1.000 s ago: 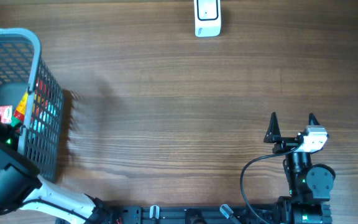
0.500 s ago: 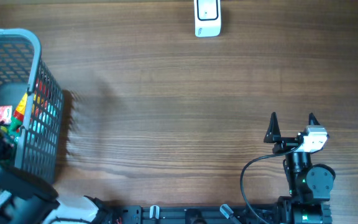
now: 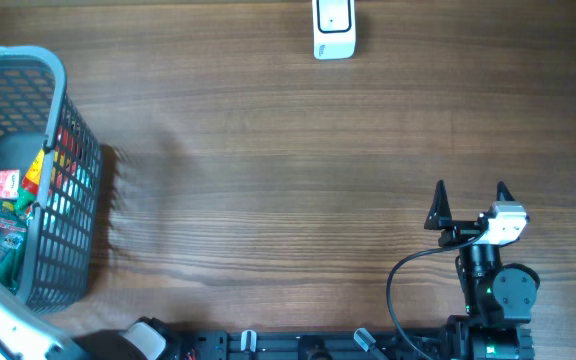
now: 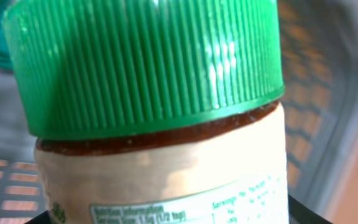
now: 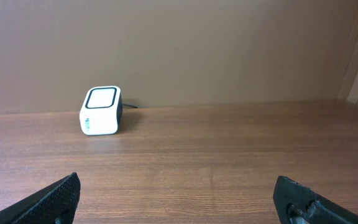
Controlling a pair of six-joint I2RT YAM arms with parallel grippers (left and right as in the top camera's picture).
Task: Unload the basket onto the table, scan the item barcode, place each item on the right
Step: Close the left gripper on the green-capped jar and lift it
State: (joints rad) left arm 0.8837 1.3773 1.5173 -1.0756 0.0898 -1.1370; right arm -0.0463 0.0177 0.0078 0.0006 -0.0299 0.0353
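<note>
At the far left the grey mesh basket point(image 3: 60, 85) sits on the tabletop point(image 3: 268, 200) with several packets jumbled inside, and my left tool has risen up from it. Its wrist view is almost filled by a jar point(image 4: 166, 177) with a ribbed green lid point(image 4: 148, 62), a pale body, a strip of printed label low on it and the basket mesh point(image 4: 306, 124) behind. The jar is upright and very close to the camera. I read it as the item to be scanned, and my left tool is clamped on it, though only dark slivers show in the bottom corners. I cannot pick the jar out from overhead. The middle of the tabletop is bare wood. At the far edge, right of centre, stands the white barcode scanner point(image 3: 333, 30), well apart from the basket. My right tool point(image 3: 470, 190) hovers near the front edge on the right with its fingers spread wide and nothing between them, facing the scanner point(image 5: 101, 111). So I judge the task under way: the item is gripped and being lifted out of the basket. Left to do: carry it across, turn its barcode to the scanner's window.
</note>
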